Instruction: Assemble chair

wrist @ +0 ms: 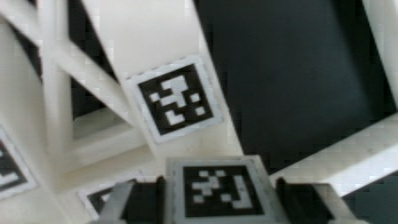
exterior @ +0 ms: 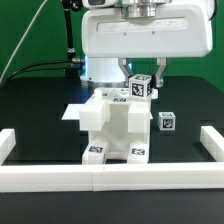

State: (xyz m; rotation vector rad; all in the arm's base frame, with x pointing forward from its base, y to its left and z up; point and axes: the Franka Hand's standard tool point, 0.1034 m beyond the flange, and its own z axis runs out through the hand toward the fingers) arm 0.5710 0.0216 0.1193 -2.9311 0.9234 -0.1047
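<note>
The partly built chair (exterior: 108, 125) is a white blocky body with tags on its front, standing mid-table. In the wrist view its slotted panels and several tags (wrist: 178, 100) fill the picture. My gripper (exterior: 148, 84) hangs over the chair's upper edge, on the exterior view's right. It is shut on a small white tagged chair part (exterior: 137, 89), held right at the top of the body. In the wrist view this part (wrist: 219, 178) sits between the dark fingers (wrist: 153, 198) of my gripper (wrist: 221, 200). Whether the part touches the chair cannot be told.
A small white tagged cube (exterior: 167, 121) lies on the black table, to the exterior view's right of the chair. The low white border wall (exterior: 110, 178) runs along the front and both sides. The arm's white body (exterior: 140, 35) hangs above the chair.
</note>
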